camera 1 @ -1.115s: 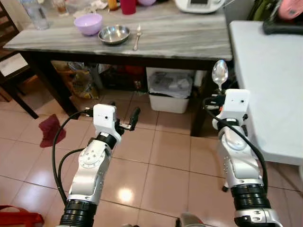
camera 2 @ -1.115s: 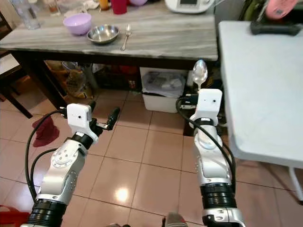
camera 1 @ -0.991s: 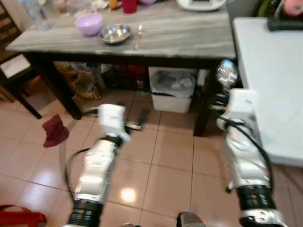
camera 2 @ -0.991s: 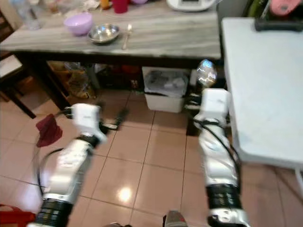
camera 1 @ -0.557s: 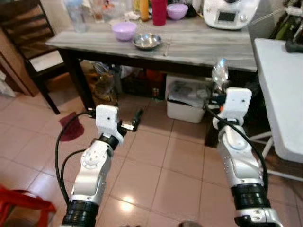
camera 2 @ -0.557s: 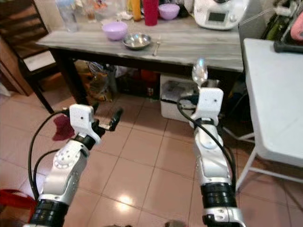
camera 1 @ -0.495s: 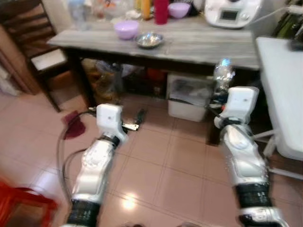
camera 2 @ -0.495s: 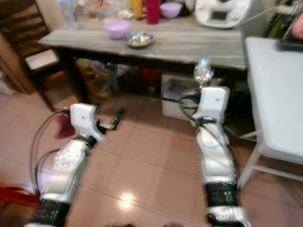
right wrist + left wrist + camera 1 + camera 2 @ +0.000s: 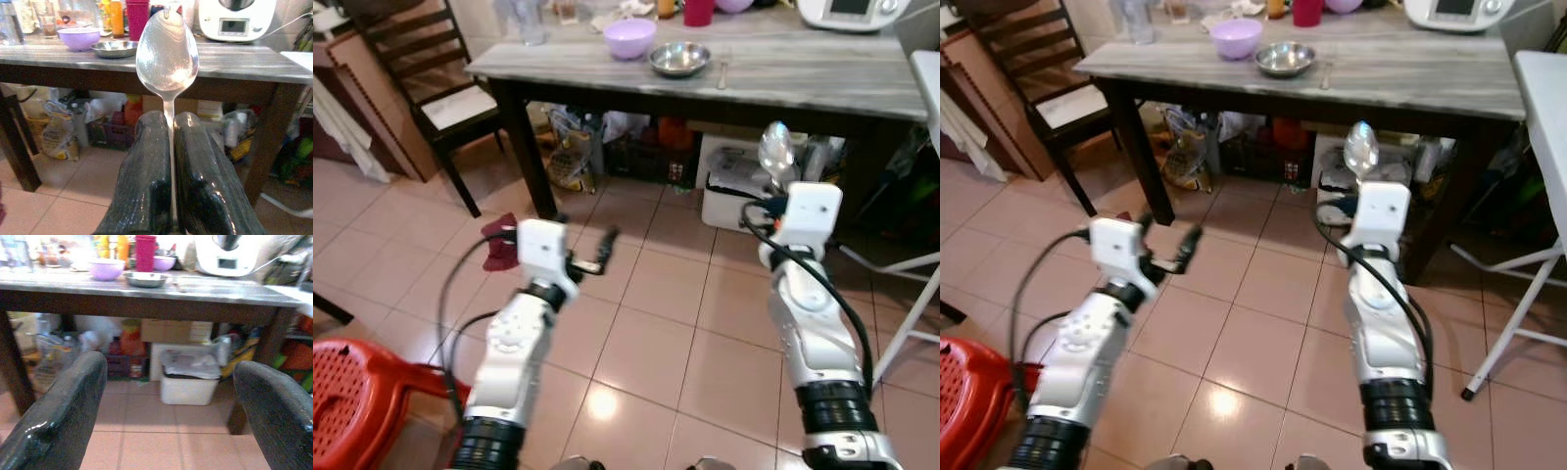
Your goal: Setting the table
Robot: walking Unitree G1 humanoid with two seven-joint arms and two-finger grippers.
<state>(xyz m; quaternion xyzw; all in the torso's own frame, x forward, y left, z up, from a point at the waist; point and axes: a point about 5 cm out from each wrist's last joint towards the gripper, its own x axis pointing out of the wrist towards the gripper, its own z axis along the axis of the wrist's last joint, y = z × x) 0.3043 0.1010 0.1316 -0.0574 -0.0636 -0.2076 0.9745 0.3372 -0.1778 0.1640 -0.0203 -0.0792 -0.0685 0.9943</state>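
Well short of the table [image 9: 1410, 83], a spoon [image 9: 167, 51] is pinched upright by its handle between the right gripper [image 9: 168, 161] fingers. The left gripper [image 9: 171, 396] is spread wide and empty. With only the thin handle clamped, the spoon could be twisted or dropped if jolted during the approach toward the steel bowl [image 9: 1285, 59].

A home dining area: tiled floor [image 9: 646, 323], wooden chair [image 9: 421, 69], cluttered table [image 9: 822, 83].

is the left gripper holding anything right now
No, the left gripper is open with nothing between its black fingers, while the right gripper is shut on a spoon.
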